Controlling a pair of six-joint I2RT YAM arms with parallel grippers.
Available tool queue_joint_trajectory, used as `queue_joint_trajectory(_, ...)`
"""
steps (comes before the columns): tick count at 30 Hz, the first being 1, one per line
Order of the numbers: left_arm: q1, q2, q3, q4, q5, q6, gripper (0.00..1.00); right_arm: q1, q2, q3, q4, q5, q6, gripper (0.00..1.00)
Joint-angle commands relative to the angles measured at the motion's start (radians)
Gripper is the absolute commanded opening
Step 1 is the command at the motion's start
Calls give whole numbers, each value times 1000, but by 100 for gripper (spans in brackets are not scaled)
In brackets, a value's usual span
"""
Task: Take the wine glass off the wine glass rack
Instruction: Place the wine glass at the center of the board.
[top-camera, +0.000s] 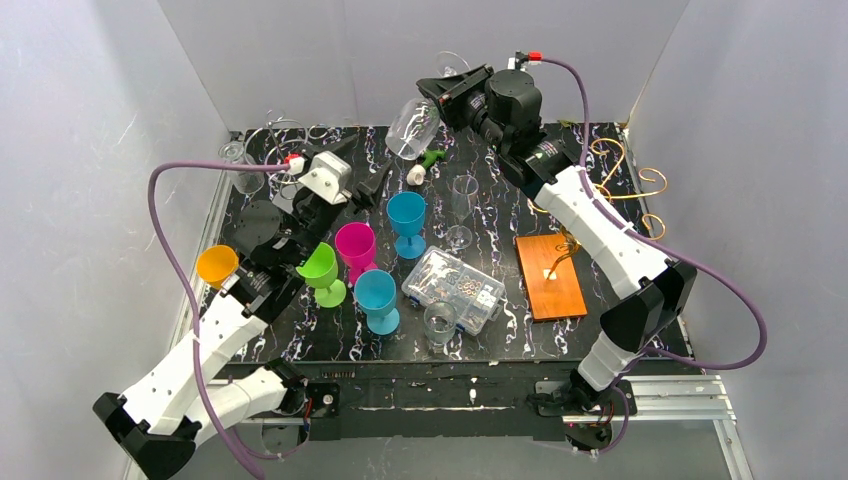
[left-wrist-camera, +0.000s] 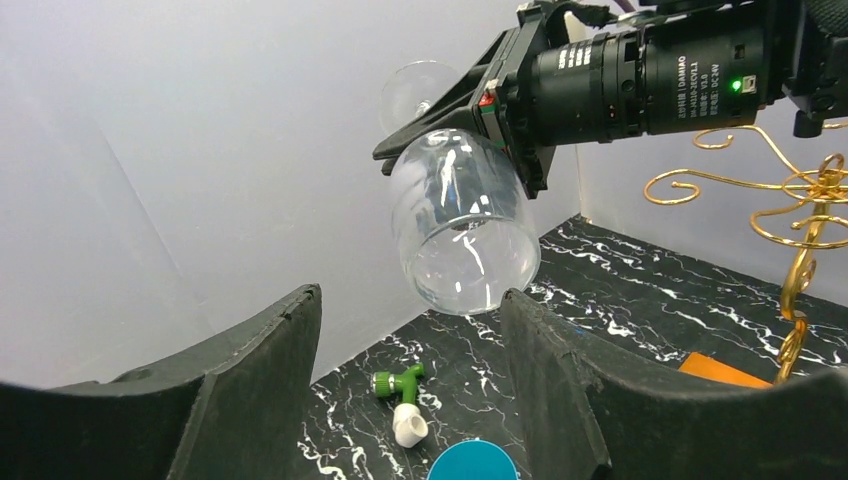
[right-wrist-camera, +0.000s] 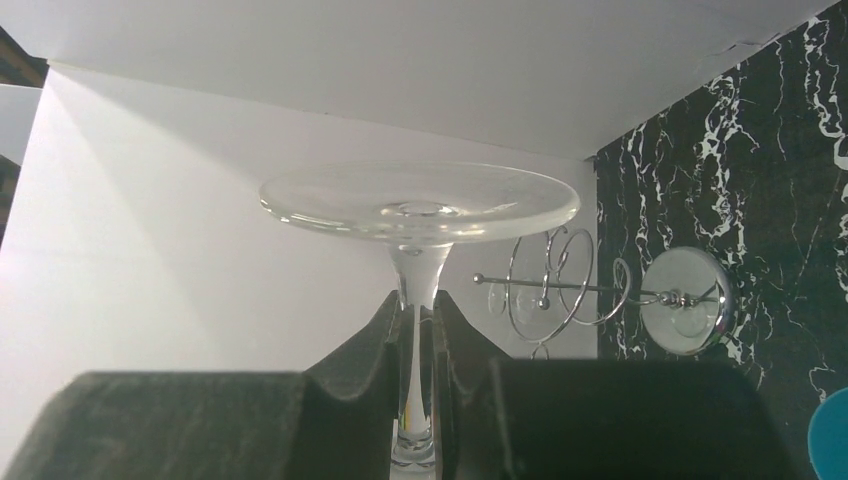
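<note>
Two right fingers (right-wrist-camera: 372, 345) pinch the stem of the wine glass (top-camera: 412, 128), holding it tilted in the air above the worktop (top-camera: 560, 340), well apart from the wine glass rack (top-camera: 550, 278). Left fingers (left-wrist-camera: 250, 390) stand apart near the bowl, gripping nothing. Removal appears done; only set-down is left. Black wrist housing (left-wrist-camera: 640, 75) reads "DAMIAO"; the other print is too small.

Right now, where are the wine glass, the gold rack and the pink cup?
wine glass (left-wrist-camera: 460, 240), left wrist view, its bowl.
wine glass rack (top-camera: 562, 297), top external view, its wooden base.
pink cup (top-camera: 355, 243), top external view, its bowl.
</note>
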Motion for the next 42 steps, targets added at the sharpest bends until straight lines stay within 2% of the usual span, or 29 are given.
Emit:
queue_joint_trajectory(1,-4,20,10,60,-35,23,63,-3,-52,-5,112,20,49,1)
queue_joint_trajectory(11,-4,94,47,112,-90,3,56,-1,-48,-22,120,9,57,1)
queue_joint_trajectory(25,-3,193,102,135,-92,-44,47,23,-50,-69,192,14,89,1)
queue_joint_trajectory(32,-4,216,115,157,-119,-81,36,36,-64,-111,208,37,96,1)
queue_joint_trajectory(42,-4,207,101,159,-151,-102,31,53,-62,-136,256,31,87,1)
